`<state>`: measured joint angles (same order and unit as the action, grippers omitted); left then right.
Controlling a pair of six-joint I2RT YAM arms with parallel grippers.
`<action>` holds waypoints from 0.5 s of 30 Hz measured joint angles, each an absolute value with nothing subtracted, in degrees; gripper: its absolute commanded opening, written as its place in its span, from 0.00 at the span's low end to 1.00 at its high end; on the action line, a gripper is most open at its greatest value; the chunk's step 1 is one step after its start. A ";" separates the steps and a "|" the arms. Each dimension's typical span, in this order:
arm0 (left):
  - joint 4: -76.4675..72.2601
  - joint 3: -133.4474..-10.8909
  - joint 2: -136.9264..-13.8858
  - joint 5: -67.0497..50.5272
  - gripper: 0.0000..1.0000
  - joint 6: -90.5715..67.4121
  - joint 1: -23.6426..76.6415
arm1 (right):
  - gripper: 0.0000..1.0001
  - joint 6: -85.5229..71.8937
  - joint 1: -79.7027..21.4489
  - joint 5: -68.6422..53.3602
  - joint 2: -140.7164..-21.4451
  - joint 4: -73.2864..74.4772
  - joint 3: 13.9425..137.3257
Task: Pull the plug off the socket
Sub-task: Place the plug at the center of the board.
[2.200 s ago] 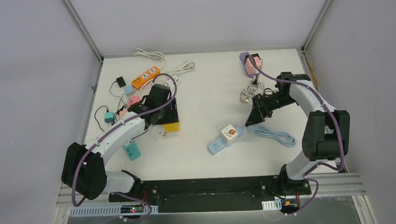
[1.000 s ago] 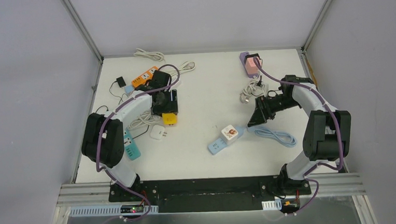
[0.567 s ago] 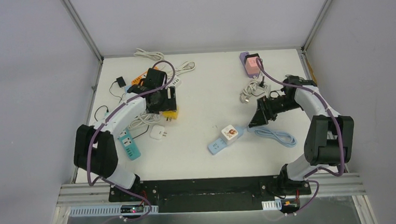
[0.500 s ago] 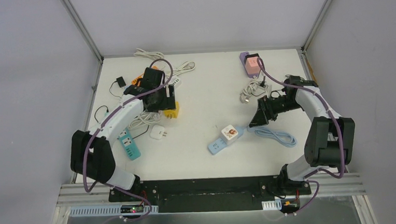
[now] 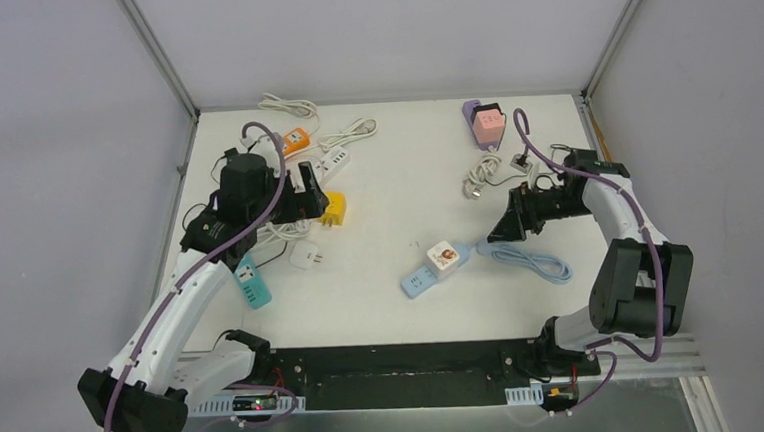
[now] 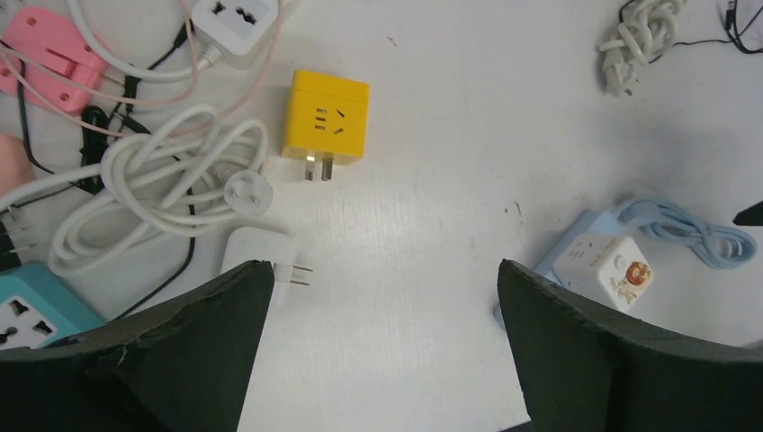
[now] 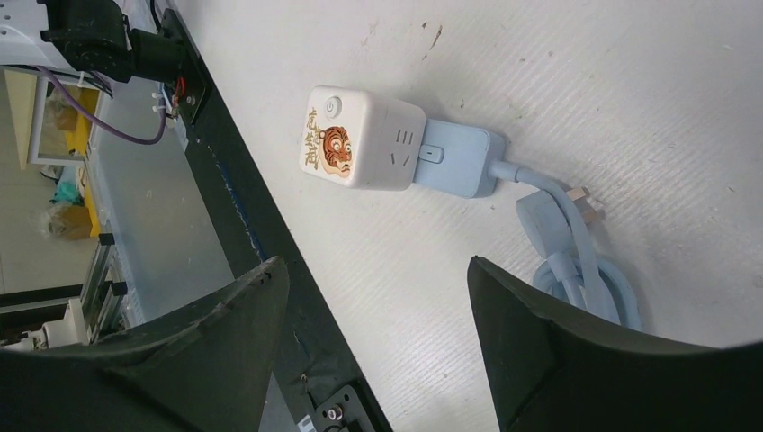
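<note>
My left fingers [image 6: 198, 342] stand wide apart and empty above the desk [image 6: 432, 180]. A yellow adapter [image 6: 326, 117], white charger [image 6: 259, 255] and coiled white cable [image 6: 153, 175] lie loose below. My right fingers [image 7: 207, 342] are parted and empty over the tiger plug [image 7: 363, 139], which is seated on the blue socket [image 7: 459, 160]. The blue cord [image 7: 576, 261] lies beside it.

- White surface [image 5: 396, 175] lies beneath the left hand [image 6: 382, 351] and right hand [image 7: 373, 342], evenly lit, shadows soft.
- Plain pale grey walls [image 5: 387, 35] rise beyond and outside both hands.
- Aluminium posts [image 5: 158, 54] stand at the far corners, beyond the hands.
</note>
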<state>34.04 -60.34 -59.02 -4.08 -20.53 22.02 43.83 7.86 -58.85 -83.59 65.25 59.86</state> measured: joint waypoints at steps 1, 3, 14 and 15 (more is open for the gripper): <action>33.19 -59.02 -57.58 -4.69 0.99 -21.26 22.02 | 0.76 43.86 8.14 -59.11 -83.29 65.12 59.64; 31.27 -56.27 -55.24 -6.44 0.99 -23.29 22.02 | 0.76 43.86 8.60 -59.44 -82.83 64.88 59.09; 21.28 -45.01 -51.94 -21.10 0.91 -34.33 22.02 | 0.76 43.83 9.04 -60.90 -82.21 63.86 58.24; 20.58 -43.62 -51.24 -21.78 0.91 -35.55 22.02 | 0.76 43.81 9.06 -60.97 -82.21 63.75 58.22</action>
<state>20.58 -43.62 -51.24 -21.78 -35.55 22.02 43.81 9.06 -60.97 -82.21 63.75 58.22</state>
